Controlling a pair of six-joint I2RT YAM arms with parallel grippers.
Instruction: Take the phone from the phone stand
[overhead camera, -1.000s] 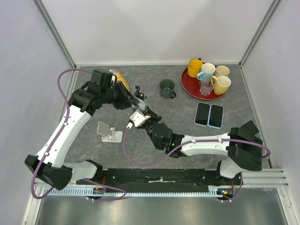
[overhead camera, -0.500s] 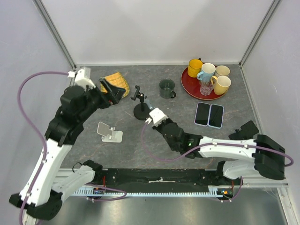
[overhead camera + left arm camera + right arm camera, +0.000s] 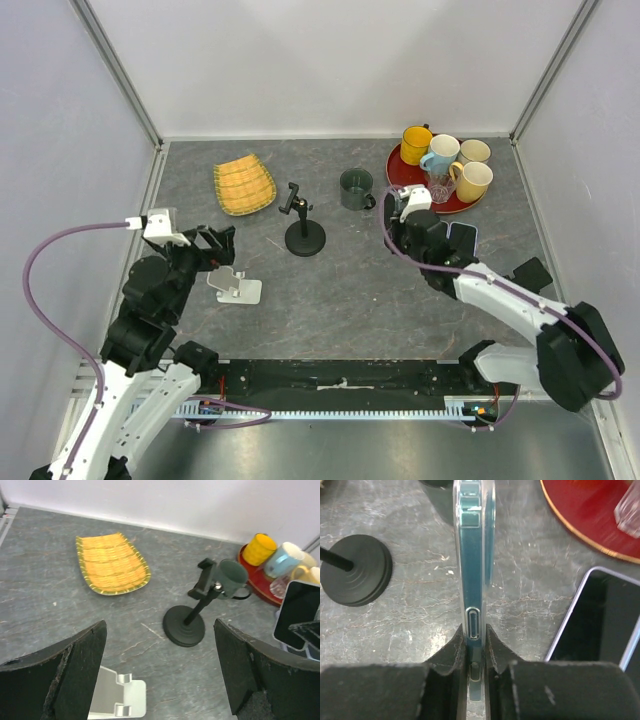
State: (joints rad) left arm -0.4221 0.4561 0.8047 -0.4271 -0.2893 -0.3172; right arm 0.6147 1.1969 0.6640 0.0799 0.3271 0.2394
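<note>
1. Two arms reach from the near edge. The left pincer (image 3: 213, 250) hangs with its jaws wide apart and nothing between them, near the silver stand (image 3: 236, 287).
2. Farther in, the right pincer (image 3: 474, 635) is clamped on the phone (image 3: 474, 555). It pinches the broad faces at the end with the charging port, and the phone stands on edge, apparently clear of the counter (image 3: 340, 290).
3. The phone is already out of its holder. The black stand (image 3: 304, 238) sits well apart to the left, with its clamp bare.
4. What seems left is the put-down.
   - The grip holds only one short end, so the free length may swing. Moving slowly and keeping the wrist steady would help.
   - Roll the phone from edge-on to flat before lowering it, so that a broad face meets the counter and not a corner.
5. A flat phone (image 3: 600, 620) lies just to the right of the held one.
   - Aim for bare counter between that phone and the black stand's base, so the two phones do not overlap.
   - Let the jaws part only once the phone rests along its full length.
6. Beyond the phones, the dark mug (image 3: 355, 188) and the red tray (image 3: 400, 180) of cups stand close to the pincer. Keep the far end of the phone short of the tray rim.
7. Farthest left, the basket (image 3: 244, 185) is out of the way.
</note>
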